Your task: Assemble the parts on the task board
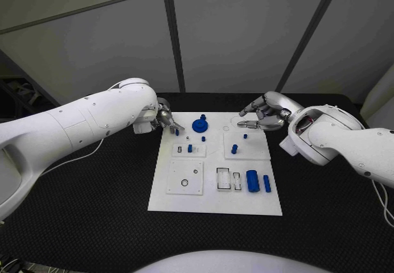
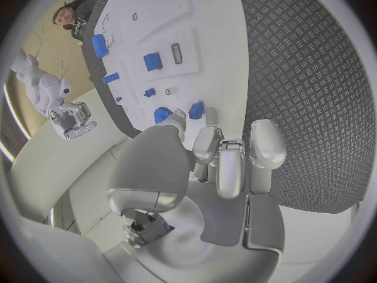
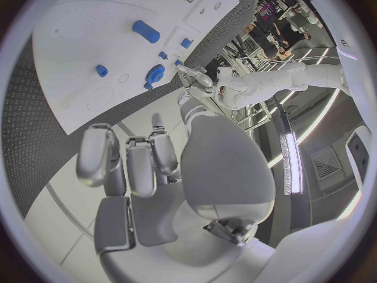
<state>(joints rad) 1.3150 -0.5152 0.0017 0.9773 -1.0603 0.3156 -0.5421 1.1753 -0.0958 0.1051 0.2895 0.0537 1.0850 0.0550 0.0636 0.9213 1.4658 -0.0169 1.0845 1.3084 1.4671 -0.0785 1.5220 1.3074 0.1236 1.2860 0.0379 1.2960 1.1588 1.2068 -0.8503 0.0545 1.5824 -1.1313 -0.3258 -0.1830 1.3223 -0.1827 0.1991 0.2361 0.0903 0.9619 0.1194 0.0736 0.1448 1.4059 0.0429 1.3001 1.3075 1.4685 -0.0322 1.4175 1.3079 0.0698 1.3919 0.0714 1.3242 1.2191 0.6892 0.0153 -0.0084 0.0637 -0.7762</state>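
Left robot hand (image 1: 167, 120) reaching around part (image 1: 176, 131) (half hidden)

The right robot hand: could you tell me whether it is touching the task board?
No. In the head view the right robot hand hangs over the task board's far edge, hiding any gap; in the right wrist view its fingers appear clear of the board.

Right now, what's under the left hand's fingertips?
A small blue part at the far left corner of the task board, between the left hand fingertips. Its base and seating are covered.
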